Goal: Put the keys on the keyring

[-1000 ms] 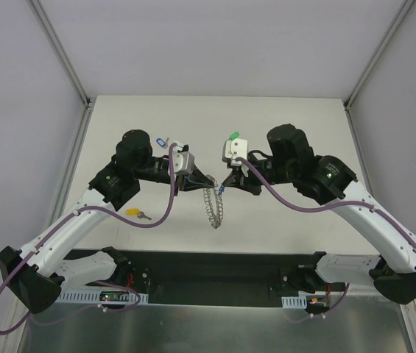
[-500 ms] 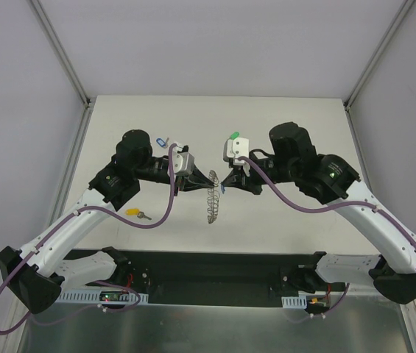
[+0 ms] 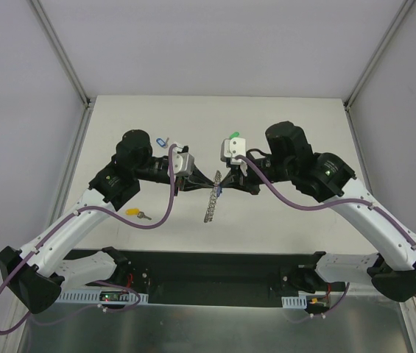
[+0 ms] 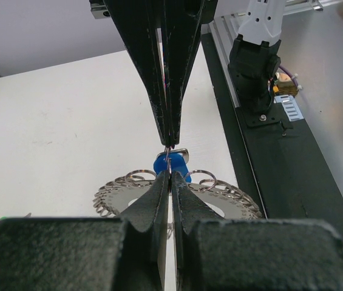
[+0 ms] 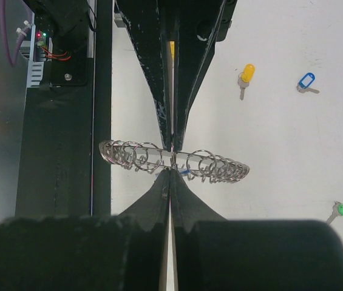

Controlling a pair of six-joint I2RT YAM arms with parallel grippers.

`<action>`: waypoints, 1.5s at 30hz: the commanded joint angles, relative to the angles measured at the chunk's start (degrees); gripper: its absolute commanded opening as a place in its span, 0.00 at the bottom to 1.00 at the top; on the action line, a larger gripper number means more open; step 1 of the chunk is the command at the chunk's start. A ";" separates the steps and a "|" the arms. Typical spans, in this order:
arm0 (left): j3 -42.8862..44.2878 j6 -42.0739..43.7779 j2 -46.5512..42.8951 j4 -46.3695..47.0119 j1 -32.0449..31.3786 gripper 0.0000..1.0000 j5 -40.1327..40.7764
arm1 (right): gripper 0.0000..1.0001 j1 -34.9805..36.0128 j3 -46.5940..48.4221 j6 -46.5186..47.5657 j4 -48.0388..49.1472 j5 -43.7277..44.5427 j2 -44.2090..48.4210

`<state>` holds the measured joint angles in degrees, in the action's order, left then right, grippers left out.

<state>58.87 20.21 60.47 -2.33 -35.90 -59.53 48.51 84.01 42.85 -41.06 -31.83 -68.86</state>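
- Inspecting the top view, I find the keyring hanging above the table. It is seen nearly edge-on and tilted, with its upper end between the two grippers' tips and its lower end toward the arm bases.
- The left gripper reaches the keyring from the left. Its own wrist view shows the jaws pressed together on the ring's looped rim.
- The right gripper reaches the keyring from the right and meets the left one tip to tip. Its jaws are likewise pressed together, pinching the blue key.
- The blue key's head sits against the keyring's rim, right where both pairs of fingers meet. I cannot tell whether the key has entered any loop.
- In the right wrist view the keyring lies crosswise between the two sets of fingertips, with its wire loops standing along the edge.
- The yellow key lies flat on the table to the left of the keyring, well apart from it and under the left arm's cable.
- The pale blue key lies left of the keyring and farther from the arm bases, just beside the left wrist.
- The green key lies beyond the keyring on the far side, close to the white housing on the right wrist.
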 commanded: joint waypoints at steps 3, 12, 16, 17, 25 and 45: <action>0.72 1.76 -1.14 3.47 0.57 0.00 0.63 | 0.01 -0.26 1.69 -0.48 0.37 0.71 -0.05; -8.59 4.49 -5.18 3.47 1.27 0.00 15.65 | 0.01 -4.21 -7.00 -5.49 -3.06 12.05 -1.54; -13.25 5.81 -6.85 3.56 1.62 0.00 23.30 | 0.01 -5.62 -11.58 -6.11 -6.83 18.64 -4.34; -14.74 5.90 -7.29 3.65 1.71 0.00 24.36 | 0.01 -5.71 -12.63 -6.03 -7.97 21.44 -6.18; -21.78 7.04 -13.61 5.23 3.20 0.00 30.69 | 0.01 -7.64 -13.70 -4.18 -14.05 33.22 -17.87; -26.44 8.80 -23.73 4.09 3.29 0.00 35.18 | 0.01 -4.92 7.66 -4.36 -9.04 29.02 -48.82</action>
<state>32.10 28.03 37.52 -1.23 -32.91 -24.75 43.03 89.38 38.37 -50.19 -1.78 -116.31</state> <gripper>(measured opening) 0.007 0.015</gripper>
